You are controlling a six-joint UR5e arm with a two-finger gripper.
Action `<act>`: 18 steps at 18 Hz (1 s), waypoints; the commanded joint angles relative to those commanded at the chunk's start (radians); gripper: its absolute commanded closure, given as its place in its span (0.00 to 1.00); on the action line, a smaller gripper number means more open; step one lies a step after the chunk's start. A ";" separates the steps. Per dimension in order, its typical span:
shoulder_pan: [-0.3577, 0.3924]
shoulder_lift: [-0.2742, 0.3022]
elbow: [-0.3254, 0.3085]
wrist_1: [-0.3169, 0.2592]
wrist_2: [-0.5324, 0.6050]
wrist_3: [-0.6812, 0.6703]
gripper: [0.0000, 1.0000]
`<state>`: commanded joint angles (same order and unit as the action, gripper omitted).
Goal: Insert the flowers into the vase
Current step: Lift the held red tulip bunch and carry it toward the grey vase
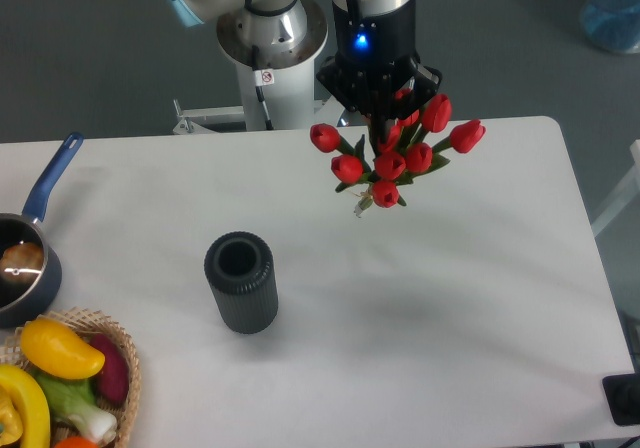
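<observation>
Flowers (395, 154) aloft; vase (241, 281) unobstructed.

Lying white and broad, a table (480, 298). Sitting at its left edge, a blue-handled saucepan (22, 258) holding something brownish. Resting at the near left corner, a wicker basket (128, 353) carrying yellow, purple and green vegetables (60, 353).
</observation>
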<state>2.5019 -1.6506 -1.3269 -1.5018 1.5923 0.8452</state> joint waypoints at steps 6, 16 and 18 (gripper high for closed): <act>0.002 0.002 0.003 0.000 0.000 0.002 1.00; -0.008 0.133 0.009 0.008 -0.063 -0.002 1.00; -0.011 0.156 0.008 0.008 -0.072 -0.002 1.00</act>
<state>2.4912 -1.4942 -1.3192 -1.4941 1.5203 0.8437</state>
